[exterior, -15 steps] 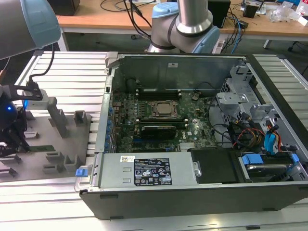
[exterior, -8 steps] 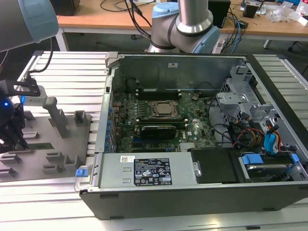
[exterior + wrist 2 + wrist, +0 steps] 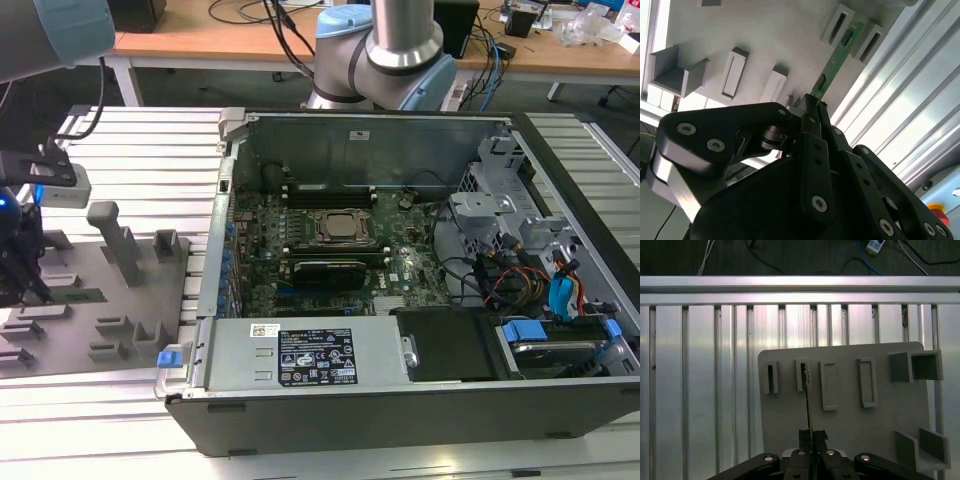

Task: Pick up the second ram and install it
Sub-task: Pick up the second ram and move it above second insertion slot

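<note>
Green second ram pinched in the jaws, far end beside grey fixture blocks.

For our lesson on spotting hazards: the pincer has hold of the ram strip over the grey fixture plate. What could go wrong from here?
1. The pincer pinches the second ram at one end only, so the long thin strip may tilt or slip.
2. Its far end lies close beside grey slotted blocks and could catch on them.
3. Loose cables lie inside the open computer case; they might snag.
</note>
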Action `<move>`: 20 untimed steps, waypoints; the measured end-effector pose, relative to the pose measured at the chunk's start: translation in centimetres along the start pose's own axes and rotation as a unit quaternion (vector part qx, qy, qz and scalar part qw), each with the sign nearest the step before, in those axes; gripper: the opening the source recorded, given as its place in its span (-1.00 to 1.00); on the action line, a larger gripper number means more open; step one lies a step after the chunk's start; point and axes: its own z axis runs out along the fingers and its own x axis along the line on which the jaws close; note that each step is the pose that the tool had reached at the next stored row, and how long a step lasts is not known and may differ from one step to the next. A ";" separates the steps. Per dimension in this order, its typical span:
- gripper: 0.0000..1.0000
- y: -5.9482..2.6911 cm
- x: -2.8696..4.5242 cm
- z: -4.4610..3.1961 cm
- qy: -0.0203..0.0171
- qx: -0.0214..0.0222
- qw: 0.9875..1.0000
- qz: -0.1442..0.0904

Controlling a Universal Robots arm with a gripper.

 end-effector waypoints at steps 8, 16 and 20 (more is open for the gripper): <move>-0.73 0.06 -0.04 -1.33 0.000 0.000 1.000 0.000; -0.73 0.10 -0.06 -2.17 0.000 0.000 1.000 0.000; -0.73 0.12 -0.08 -2.73 0.000 0.000 1.000 0.000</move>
